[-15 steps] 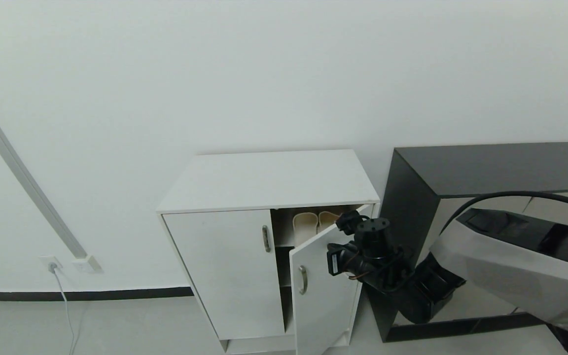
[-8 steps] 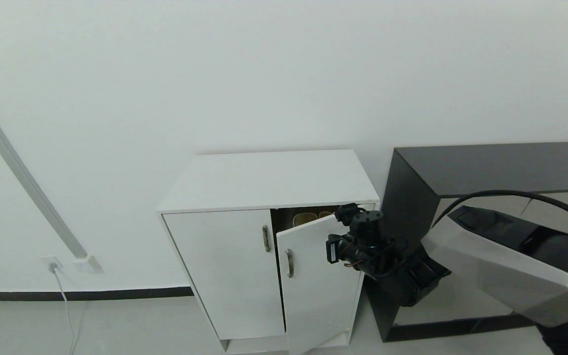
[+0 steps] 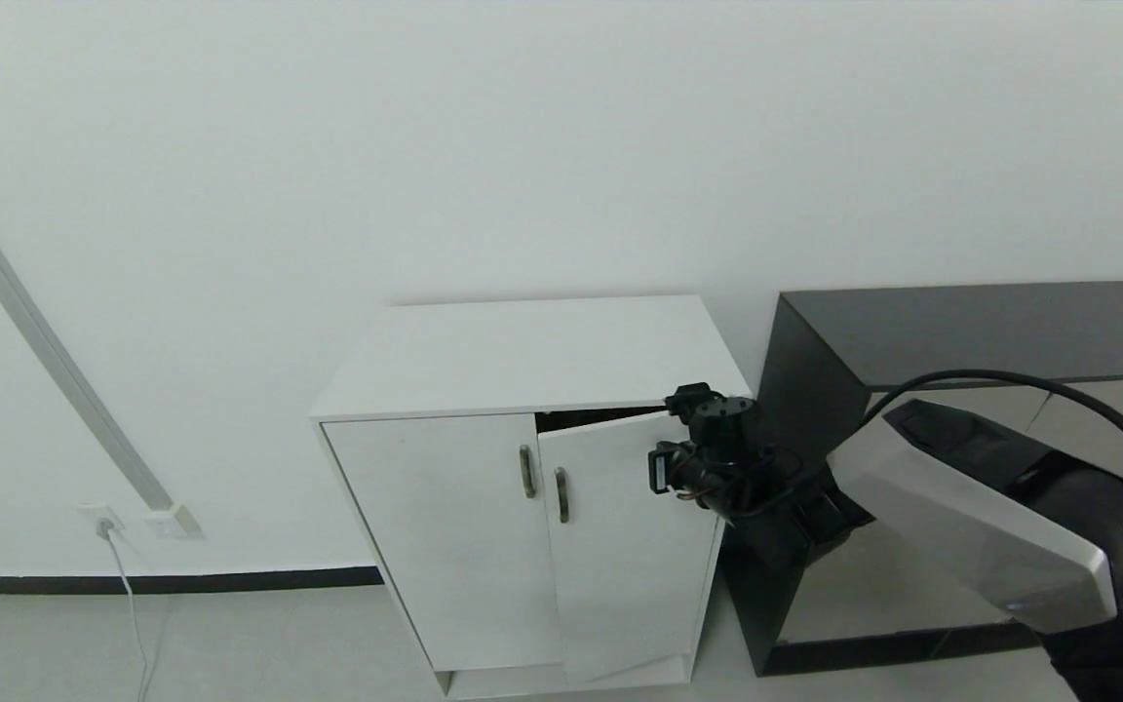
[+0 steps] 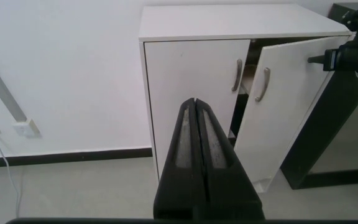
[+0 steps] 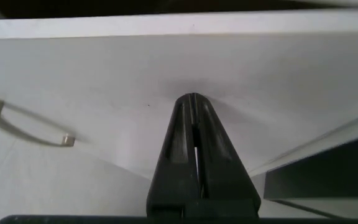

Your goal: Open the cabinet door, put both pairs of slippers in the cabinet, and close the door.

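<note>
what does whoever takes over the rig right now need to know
Left gripper: shut, empty, held back from the cabinet and facing it.
Right gripper: shut, empty, tip against the front of the right door, near its top edge.
Doors: left door shut; right door ajar, with a narrow dark gap along its top.
Slippers: whether both pairs are inside cannot be told from here.
Left to do: probably press the right door fully shut, then pull the arm back.
</note>
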`<state>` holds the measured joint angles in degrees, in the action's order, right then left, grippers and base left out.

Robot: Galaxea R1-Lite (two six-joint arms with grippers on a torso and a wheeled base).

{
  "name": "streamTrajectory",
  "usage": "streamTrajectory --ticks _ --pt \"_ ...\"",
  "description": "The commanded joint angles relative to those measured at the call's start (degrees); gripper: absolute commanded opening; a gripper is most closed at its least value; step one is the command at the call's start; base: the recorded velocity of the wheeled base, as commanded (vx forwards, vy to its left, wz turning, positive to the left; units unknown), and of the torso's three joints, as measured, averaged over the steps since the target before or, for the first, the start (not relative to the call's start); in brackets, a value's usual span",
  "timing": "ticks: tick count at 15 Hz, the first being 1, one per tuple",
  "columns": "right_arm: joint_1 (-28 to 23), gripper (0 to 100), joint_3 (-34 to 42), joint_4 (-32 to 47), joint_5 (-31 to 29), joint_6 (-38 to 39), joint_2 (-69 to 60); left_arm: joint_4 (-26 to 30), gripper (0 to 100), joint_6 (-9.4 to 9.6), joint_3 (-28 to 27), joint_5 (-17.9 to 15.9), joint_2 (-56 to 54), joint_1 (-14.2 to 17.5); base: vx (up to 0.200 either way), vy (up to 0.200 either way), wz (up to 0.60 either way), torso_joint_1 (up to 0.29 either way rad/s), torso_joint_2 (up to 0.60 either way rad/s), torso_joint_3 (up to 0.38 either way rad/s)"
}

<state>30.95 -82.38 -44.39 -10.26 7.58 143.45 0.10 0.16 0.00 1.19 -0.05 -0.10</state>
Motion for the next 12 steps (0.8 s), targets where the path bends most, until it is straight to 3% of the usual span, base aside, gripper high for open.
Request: streamTrajectory --ticks 1,12 --pt "-0.5 0 -2.3 0.5 -0.1 0.0 1.3 0.0 0 0.02 0.0 0.0 0.0 0.0 0.000 0.000 0.00 0.000 0.00 0.000" --pt "-0.9 0 -2.3 1.1 -0.1 0.2 0.7 0.0 0 -0.07 0.0 0.0 0.0 0.0 0.000 0.000 0.00 0.000 0.00 0.000"
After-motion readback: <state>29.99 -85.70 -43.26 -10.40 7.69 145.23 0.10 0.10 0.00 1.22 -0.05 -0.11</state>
